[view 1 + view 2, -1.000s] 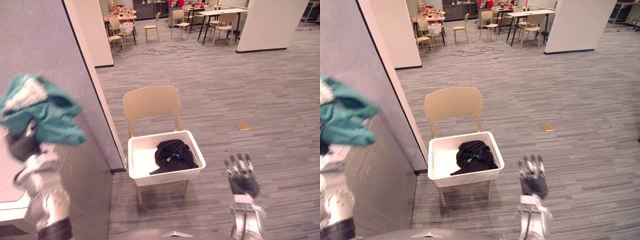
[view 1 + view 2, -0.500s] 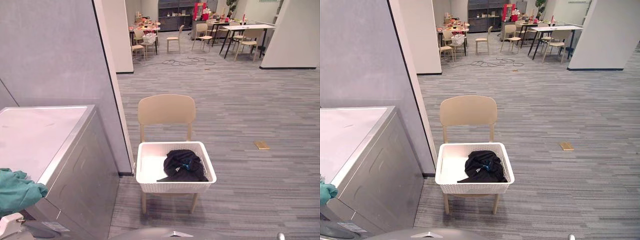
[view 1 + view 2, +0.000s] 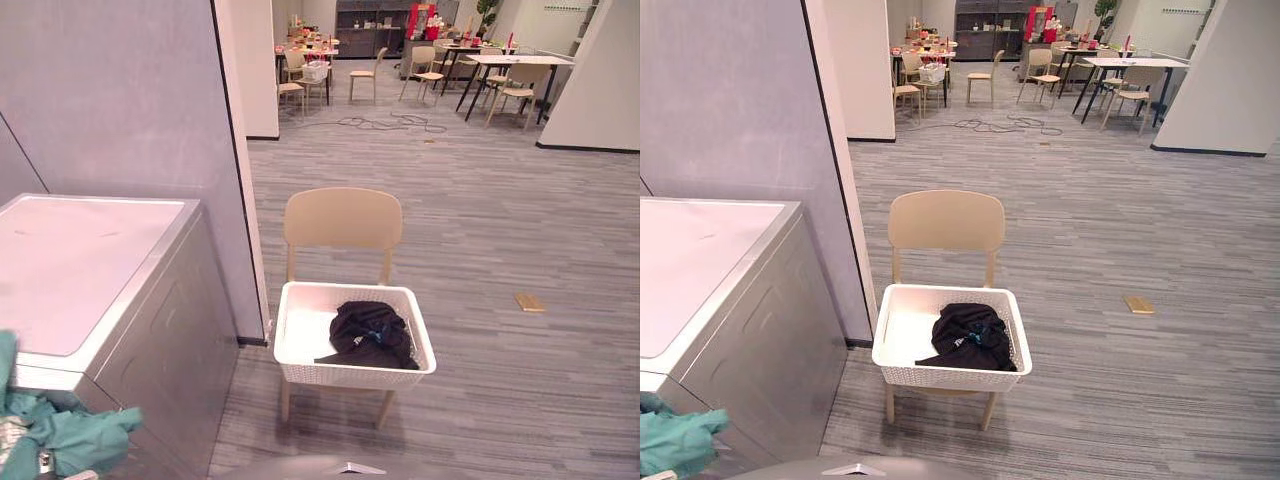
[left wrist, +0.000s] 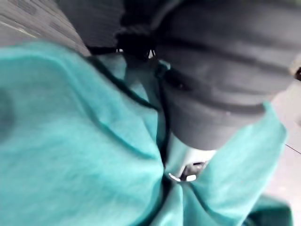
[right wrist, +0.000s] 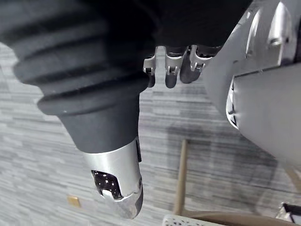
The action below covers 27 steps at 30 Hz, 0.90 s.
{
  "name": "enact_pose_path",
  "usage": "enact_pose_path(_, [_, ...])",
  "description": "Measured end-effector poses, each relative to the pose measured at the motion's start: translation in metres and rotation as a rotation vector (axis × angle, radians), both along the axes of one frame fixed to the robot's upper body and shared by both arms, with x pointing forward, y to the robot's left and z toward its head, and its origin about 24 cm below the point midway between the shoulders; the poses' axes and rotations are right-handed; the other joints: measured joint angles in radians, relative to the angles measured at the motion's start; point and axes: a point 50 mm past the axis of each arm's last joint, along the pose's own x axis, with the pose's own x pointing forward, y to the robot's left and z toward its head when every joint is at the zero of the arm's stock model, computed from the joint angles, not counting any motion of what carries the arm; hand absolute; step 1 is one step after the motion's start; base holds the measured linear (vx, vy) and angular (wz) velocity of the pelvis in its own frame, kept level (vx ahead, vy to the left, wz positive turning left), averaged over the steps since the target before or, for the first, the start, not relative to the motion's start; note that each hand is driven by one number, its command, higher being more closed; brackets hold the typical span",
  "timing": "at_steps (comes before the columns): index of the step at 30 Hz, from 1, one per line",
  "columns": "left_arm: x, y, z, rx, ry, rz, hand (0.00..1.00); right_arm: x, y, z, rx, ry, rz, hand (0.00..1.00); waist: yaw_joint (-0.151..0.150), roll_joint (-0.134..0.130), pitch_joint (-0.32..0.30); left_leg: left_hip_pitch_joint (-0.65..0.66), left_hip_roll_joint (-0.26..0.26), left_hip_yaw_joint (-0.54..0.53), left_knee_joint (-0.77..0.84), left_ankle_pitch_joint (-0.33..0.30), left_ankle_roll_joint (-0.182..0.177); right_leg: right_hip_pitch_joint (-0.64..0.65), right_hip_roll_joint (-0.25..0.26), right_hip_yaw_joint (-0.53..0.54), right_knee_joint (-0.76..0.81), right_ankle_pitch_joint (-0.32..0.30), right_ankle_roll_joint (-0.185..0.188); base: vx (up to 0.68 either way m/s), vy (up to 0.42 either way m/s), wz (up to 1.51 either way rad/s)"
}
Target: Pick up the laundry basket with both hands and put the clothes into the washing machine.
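A: How is the left hand placed?
B: It is wrapped in a crumpled teal garment at lower left, before the grey boxy washing machine; its grip cannot be told. The right hand is held slack, empty.
A: The step?
B: Loading, it is judged; the drum opening must be reached next. The white woven-plastic basket, mouth up, long axis left-right, is seen centre-frame on a beige chair, a black garment inside.

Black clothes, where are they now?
In the left eye view, the black clothes lie in the white basket on the beige chair, right of the washing machine.
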Motion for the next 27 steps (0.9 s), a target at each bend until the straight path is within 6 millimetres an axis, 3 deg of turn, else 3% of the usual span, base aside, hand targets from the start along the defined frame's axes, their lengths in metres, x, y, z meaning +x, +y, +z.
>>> enact_pose_path(6, [0.009, -0.006, -0.004, -0.024, -0.002, -0.043, 1.00, 0.025, 0.013, -0.002, 0.014, -0.022, 0.198, 0.00, 0.015, -0.010, 0.020, -0.009, 0.006, -0.023, 0.048, -0.009, -0.005, 0.009, -0.001, -0.009, 0.041, -0.023, 0.004, 0.01, -0.013, 0.08])
enact_pose_path(10, [0.032, -0.015, -0.003, -0.038, -0.032, -0.143, 1.00, 0.053, 0.015, 0.001, -0.048, -0.048, 0.418, 0.00, 0.020, 0.008, 0.088, -0.082, 0.034, -0.103, 0.178, -0.057, -0.001, 0.032, 0.010, -0.076, 0.087, -0.063, -0.014, -0.06, -0.054, 0.44])
enact_pose_path(14, [0.057, -0.023, 0.008, -0.010, -0.086, -0.263, 1.00, 0.090, 0.017, 0.010, -0.098, -0.147, 0.578, 0.00, 0.022, 0.025, 0.113, -0.167, 0.024, -0.188, 0.185, -0.024, 0.004, -0.033, -0.007, -0.147, 0.197, -0.115, -0.025, -0.09, -0.059, 0.65])
enact_pose_path(15, [0.066, -0.025, 0.016, 0.019, -0.111, -0.312, 1.00, 0.105, 0.014, 0.015, -0.129, -0.182, 0.612, 0.00, 0.021, 0.037, 0.123, -0.207, 0.012, -0.224, 0.193, 0.005, 0.028, -0.072, -0.023, -0.175, 0.267, -0.135, -0.034, -0.12, -0.091, 1.10])
enact_pose_path(17, [0.089, -0.031, 0.033, 0.079, -0.192, -0.403, 1.00, 0.129, 0.013, 0.023, -0.160, -0.240, 0.639, 0.00, 0.021, 0.057, 0.137, -0.277, -0.011, -0.261, 0.130, 0.090, 0.132, -0.142, -0.033, -0.212, 0.319, -0.175, -0.076, -0.17, -0.074, 1.24])
enact_pose_path(18, [0.113, -0.033, 0.046, 0.123, -0.266, -0.462, 1.00, 0.147, 0.017, 0.028, -0.163, -0.286, 0.624, 0.00, 0.018, 0.046, 0.190, -0.311, 0.012, -0.194, 0.181, 0.026, 0.166, -0.138, -0.081, -0.288, 0.324, -0.160, -0.090, -0.14, -0.006, 1.03])
enact_pose_path(19, [0.116, -0.034, 0.048, 0.126, -0.278, -0.469, 1.00, 0.153, 0.018, 0.029, -0.165, -0.300, 0.618, 0.00, 0.020, 0.043, 0.206, -0.346, 0.017, -0.154, 0.320, -0.024, 0.177, -0.138, -0.107, -0.300, 0.331, -0.152, -0.079, -0.10, -0.002, 0.89])
enact_pose_path(20, [0.112, -0.036, 0.043, 0.111, -0.258, -0.474, 1.00, 0.154, 0.018, 0.030, -0.167, -0.307, 0.616, 0.00, 0.019, 0.041, 0.216, -0.353, 0.040, -0.095, 0.533, -0.090, 0.166, -0.122, -0.133, -0.311, 0.325, -0.138, -0.077, -0.10, -0.039, 0.36])
enact_pose_path(21, [0.111, -0.039, 0.040, 0.100, -0.246, -0.484, 1.00, 0.150, 0.018, 0.029, -0.166, -0.297, 0.617, 0.00, 0.015, 0.046, 0.212, -0.334, 0.065, -0.077, 0.603, -0.118, 0.148, -0.103, -0.138, -0.329, 0.308, -0.128, -0.074, -0.13, -0.003, 0.53])
enact_pose_path(22, [0.113, -0.043, 0.040, 0.098, -0.249, -0.507, 1.00, 0.136, 0.016, 0.024, -0.155, -0.262, 0.607, 0.00, 0.010, 0.052, 0.207, -0.264, 0.127, -0.063, 0.663, -0.151, 0.122, -0.065, -0.141, -0.368, 0.277, -0.110, -0.069, -0.10, 0.054, 0.65])
enact_pose_path(24, [0.121, -0.051, 0.040, 0.088, -0.263, -0.543, 1.00, 0.129, 0.008, 0.022, -0.166, -0.241, 0.579, 0.00, -0.006, 0.052, 0.191, -0.231, 0.192, -0.072, 0.645, -0.153, 0.109, -0.068, -0.141, -0.406, 0.266, -0.093, -0.060, -0.04, 0.177, 0.90])
enact_pose_path(25, [0.128, -0.060, 0.035, 0.058, -0.266, -0.585, 1.00, 0.121, 0.000, 0.019, -0.171, -0.202, 0.553, 0.00, -0.018, 0.057, 0.168, -0.219, 0.220, -0.103, 0.566, -0.111, 0.084, -0.095, -0.142, -0.442, 0.273, -0.079, -0.046, 0.05, 0.287, 1.04])
enact_pose_path(26, [0.133, -0.068, 0.030, 0.028, -0.261, -0.610, 1.00, 0.112, -0.008, 0.015, -0.168, -0.157, 0.529, 0.00, -0.020, 0.070, 0.150, -0.158, 0.210, -0.140, 0.417, -0.050, 0.026, -0.121, -0.144, -0.457, 0.285, -0.060, -0.036, 0.05, 0.211, 0.93])
enact_pose_path(27, [0.135, -0.070, 0.028, 0.015, -0.258, -0.611, 1.00, 0.111, -0.008, 0.013, -0.161, -0.143, 0.520, 0.00, -0.027, 0.064, 0.151, -0.153, 0.198, -0.150, 0.381, -0.070, 0.000, -0.125, -0.148, -0.461, 0.282, -0.043, -0.043, 0.05, 0.329, 0.63])
